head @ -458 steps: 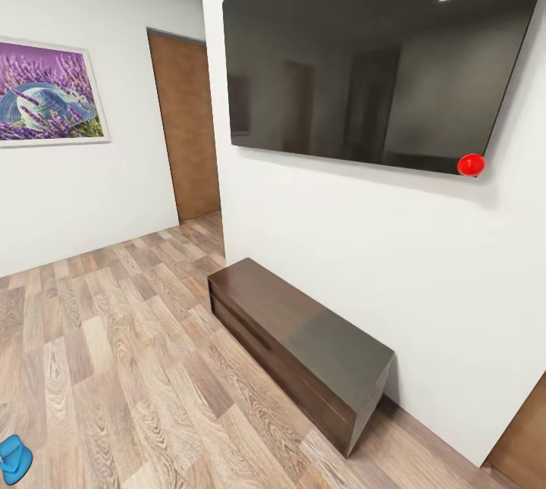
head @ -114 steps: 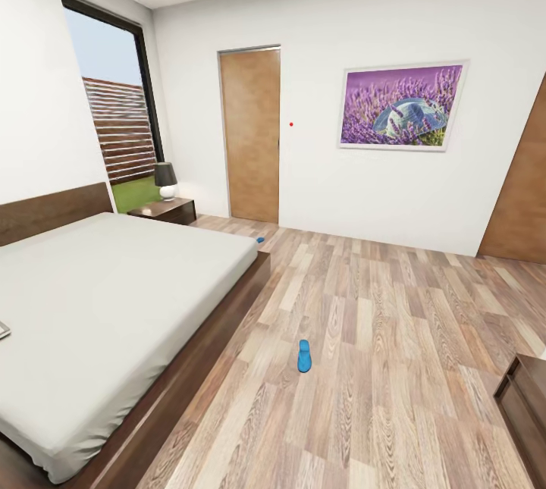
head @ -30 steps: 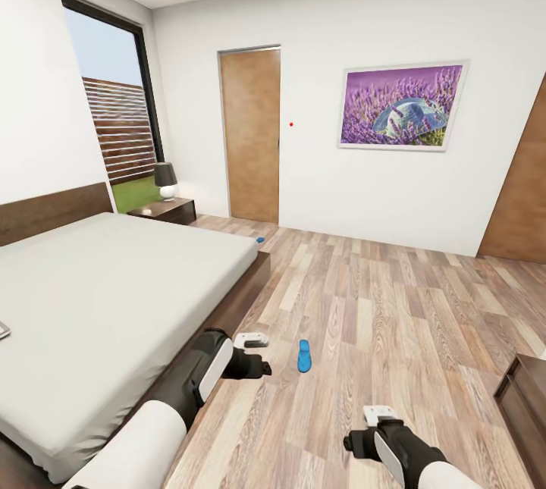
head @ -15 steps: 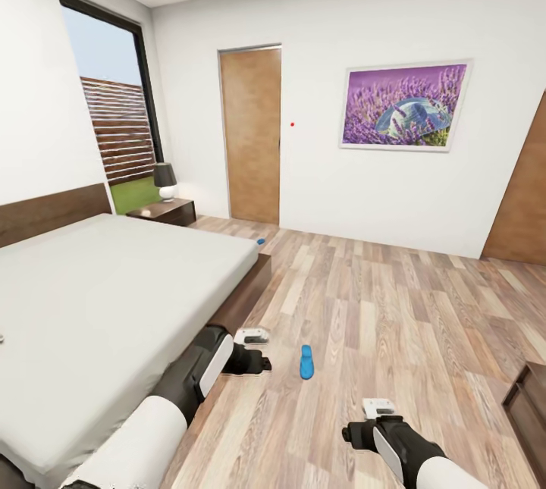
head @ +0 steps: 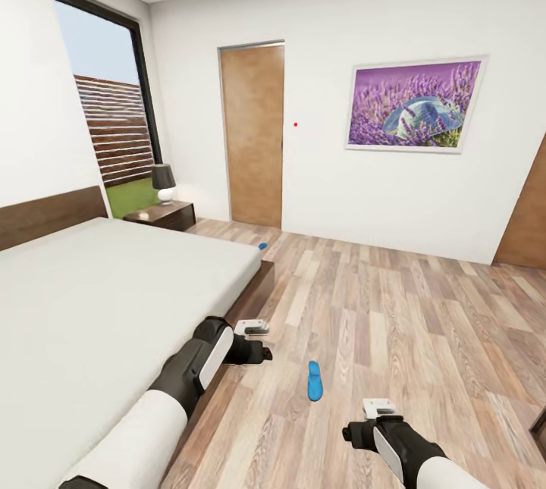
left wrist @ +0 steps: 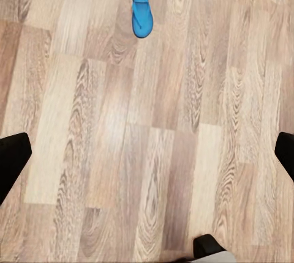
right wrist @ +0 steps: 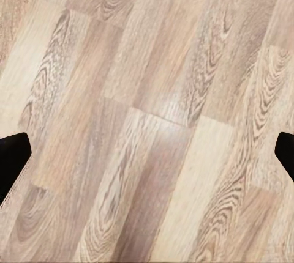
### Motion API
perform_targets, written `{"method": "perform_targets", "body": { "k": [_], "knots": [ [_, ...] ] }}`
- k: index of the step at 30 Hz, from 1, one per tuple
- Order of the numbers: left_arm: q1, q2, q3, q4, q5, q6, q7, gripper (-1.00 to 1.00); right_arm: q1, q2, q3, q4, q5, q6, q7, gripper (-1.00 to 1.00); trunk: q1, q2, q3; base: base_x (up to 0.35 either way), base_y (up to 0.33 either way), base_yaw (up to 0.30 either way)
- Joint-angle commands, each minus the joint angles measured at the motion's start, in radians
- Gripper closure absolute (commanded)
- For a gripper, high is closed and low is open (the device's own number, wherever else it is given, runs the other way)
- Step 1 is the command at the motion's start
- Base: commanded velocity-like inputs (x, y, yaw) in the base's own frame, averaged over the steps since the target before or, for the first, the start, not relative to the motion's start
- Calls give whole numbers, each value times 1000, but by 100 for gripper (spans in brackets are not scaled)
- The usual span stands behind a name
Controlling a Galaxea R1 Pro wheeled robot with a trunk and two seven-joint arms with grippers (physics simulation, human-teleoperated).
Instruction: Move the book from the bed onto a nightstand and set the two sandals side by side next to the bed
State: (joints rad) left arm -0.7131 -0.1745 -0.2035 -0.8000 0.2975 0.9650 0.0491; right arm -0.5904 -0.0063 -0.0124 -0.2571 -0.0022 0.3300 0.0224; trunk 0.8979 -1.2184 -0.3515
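Two blue sandals: one (head: 315,381) on the floor at 6 o'clock, one (head: 262,246) partly hidden past the bed's far corner. One bed (head: 98,299), one nightstand (head: 161,214), one lamp (head: 164,182), two doors (head: 253,136) (head: 525,225), one window (head: 102,110), one painting (head: 415,105).

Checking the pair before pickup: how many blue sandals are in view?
2. One sandal lies on the floor between both arms. A second sandal shows as a small blue bit past the bed's far corner, mostly hidden.
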Motion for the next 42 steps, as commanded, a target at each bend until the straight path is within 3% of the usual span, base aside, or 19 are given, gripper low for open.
{"method": "perform_targets", "body": {
  "k": [1,12,27,42],
  "knots": [
    [-1,0,-1,-8,6,4,5,-100,0,0,-1,-2,0,6,2,-100,1,-1,-1,332,73,0],
    [-3,0,-21,-39,11,4,6,-100,0,0,-2,-2,-1,7,1,-100,1,-1,-1,286,-74,-29],
    [-3,0,-25,-43,64,3,7,-100,0,0,-1,-2,-1,7,1,-100,1,-1,-1,84,-25,-187],
    [-3,0,-22,-80,72,5,7,-100,0,0,-1,-2,-1,10,1,-100,1,-1,-1,181,80,-21]
  ]
}}
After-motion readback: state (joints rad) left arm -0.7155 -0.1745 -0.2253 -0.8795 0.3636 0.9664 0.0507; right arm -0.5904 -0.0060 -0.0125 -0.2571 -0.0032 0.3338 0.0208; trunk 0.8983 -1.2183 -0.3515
